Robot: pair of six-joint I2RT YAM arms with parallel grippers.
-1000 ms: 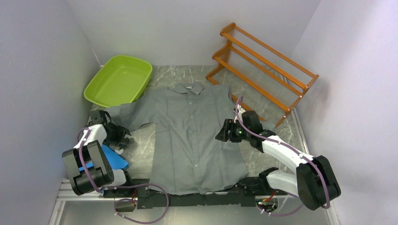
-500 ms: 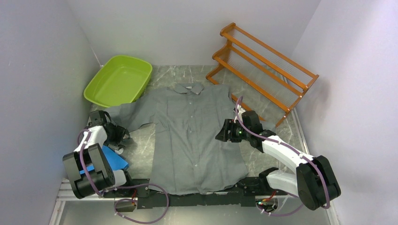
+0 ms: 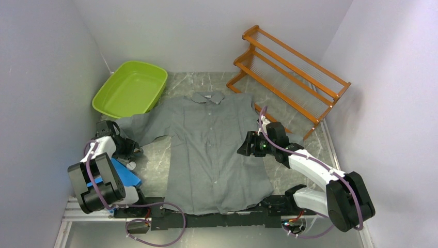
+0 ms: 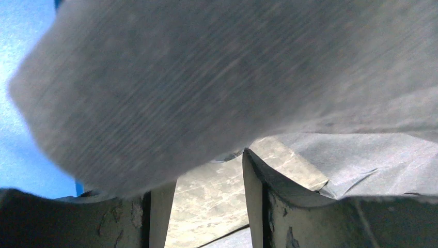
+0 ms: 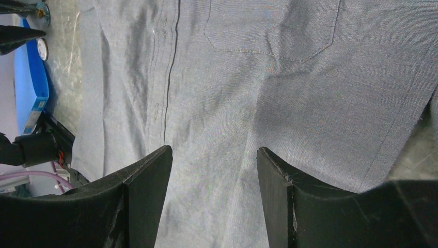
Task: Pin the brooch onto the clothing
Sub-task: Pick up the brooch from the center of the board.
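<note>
The shirt point(image 3: 212, 144) lies flat and face up in the middle of the table point(image 3: 157, 155), collar at the far side. The right gripper point(image 5: 214, 152) hangs over its front, just below the pocket point(image 5: 274, 31) - jaws about half open, holding nothing. The left gripper point(image 3: 129, 154) sits off the sleeve beside a blue box point(image 3: 126, 175), fingers point(image 4: 268, 206) apart with the round brooch between them - a grey blur hides the tips, so whether they touch anything I cannot tell.
</note>
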